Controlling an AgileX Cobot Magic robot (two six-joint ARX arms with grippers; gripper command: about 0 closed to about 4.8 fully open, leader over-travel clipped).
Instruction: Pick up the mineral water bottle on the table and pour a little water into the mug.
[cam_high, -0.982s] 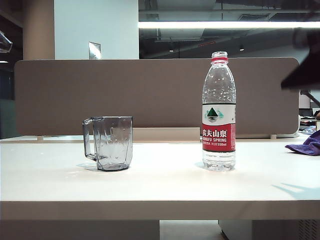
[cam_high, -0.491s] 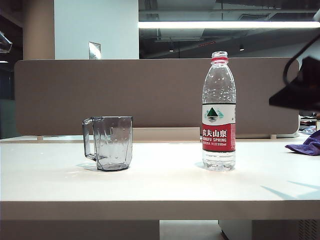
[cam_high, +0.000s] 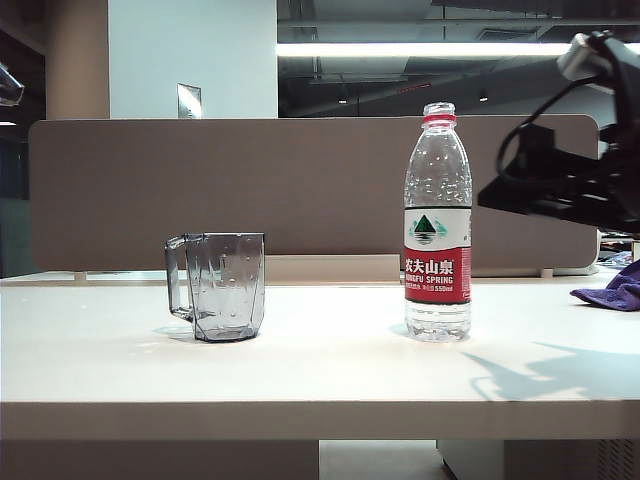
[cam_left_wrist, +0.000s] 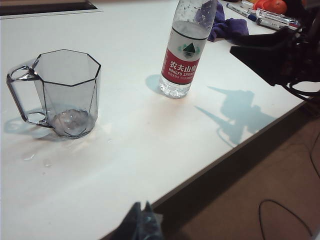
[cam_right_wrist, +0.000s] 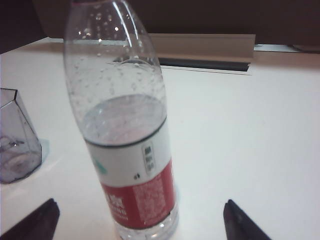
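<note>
Ideally, right hand (cam_right_wrist: 137, 220), fingers spread wide w/ bottle (cam_right_wrist: 122, 130) ahead of them, closes on label mid-body, keeping it upright; left hand (cam_left_wrist: 141, 223), apparently shut, idles near counter (cam_high: 320, 370) edge.

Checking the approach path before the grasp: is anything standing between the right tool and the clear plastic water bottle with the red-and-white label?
Nothing visible does. The right tool stands open, its fingertips still short of the clear plastic water bottle with the red-and-white label, with only bare off-white tabletop around it. The smoky grey faceted mug stands well aside.
</note>
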